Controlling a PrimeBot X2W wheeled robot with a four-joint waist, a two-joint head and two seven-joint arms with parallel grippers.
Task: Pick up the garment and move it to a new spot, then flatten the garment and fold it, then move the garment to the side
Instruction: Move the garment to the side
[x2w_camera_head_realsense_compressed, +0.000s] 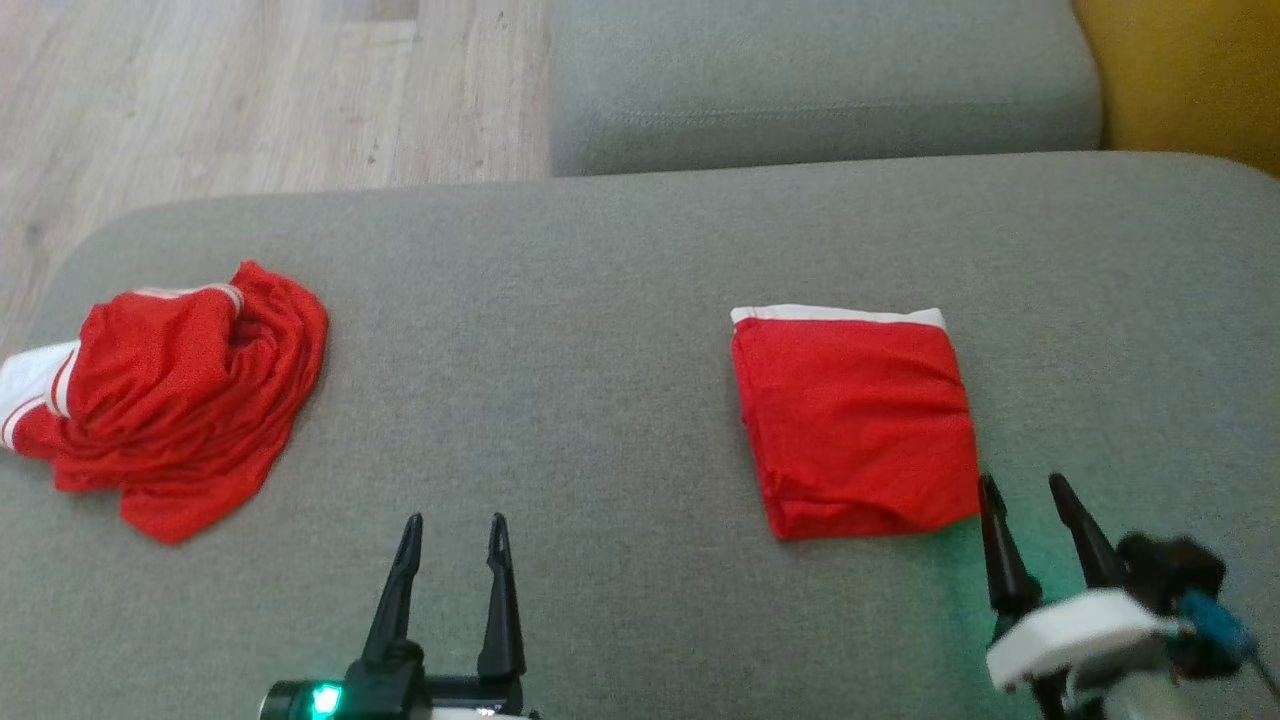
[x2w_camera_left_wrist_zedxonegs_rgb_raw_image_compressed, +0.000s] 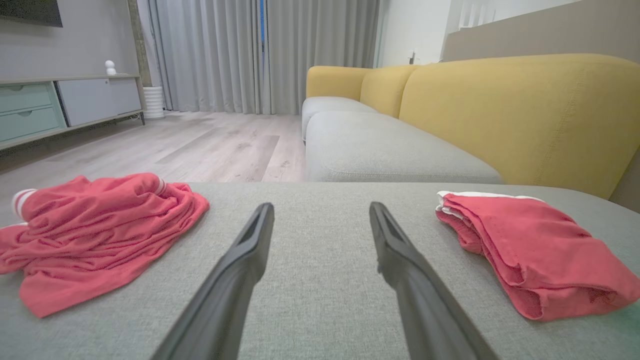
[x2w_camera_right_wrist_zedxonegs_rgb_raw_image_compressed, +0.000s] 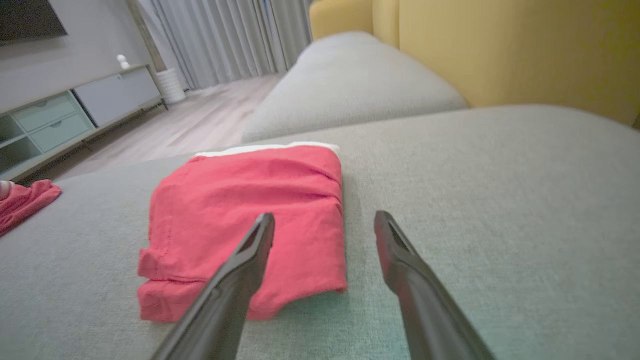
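Nearest, two grippers, each with two long, dark, tapering fingers. Left gripper (x2w_camera_head_realsense_compressed: 455, 519): spread wide, gripping nothing, above the bare grey cushion (x2w_camera_head_realsense_compressed: 600, 300) of coarse woven fabric. Right gripper (x2w_camera_head_realsense_compressed: 1024, 482): likewise spread wide and empty, fingertips just beside the near right corner of the folded garment (x2w_camera_head_realsense_compressed: 855, 420). Two red pieces of thin knit with white trim on that cushion: folded garment a flat, neat rectangle on the right; crumpled garment (x2w_camera_head_realsense_compressed: 180, 400) a wrinkled heap at the left edge, well apart. Farther off, a second grey cushion (x2w_camera_head_realsense_compressed: 820, 90), one yellow backrest (x2w_camera_head_realsense_compressed: 1190, 80), pale wood-grain floor (x2w_camera_head_realsense_compressed: 250, 90).
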